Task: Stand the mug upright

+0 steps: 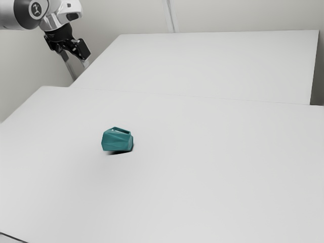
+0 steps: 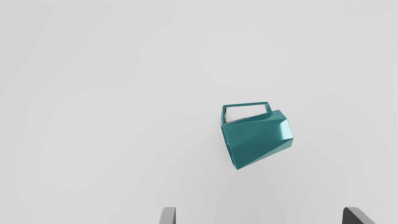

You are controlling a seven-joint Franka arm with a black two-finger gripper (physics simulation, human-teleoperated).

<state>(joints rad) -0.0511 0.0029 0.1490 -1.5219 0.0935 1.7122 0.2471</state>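
My gripper [image 1: 85, 63] hangs at the upper left of the exterior view, high and well apart from the mug. A teal faceted mug [image 1: 117, 140] lies on its side on the white table, left of the middle in that view. Seen from the wrist, the mug [image 2: 258, 133] shows its handle along one side, and its interior is mostly hidden. The fingers of my gripper [image 2: 259, 214] are spread wide, with nothing held between them.
The white table [image 1: 202, 177] extends around the mug. Behind it in the exterior view is another flat white surface [image 1: 212, 66], with pale walls beyond. A thin dark line crosses the lower left corner of that view.
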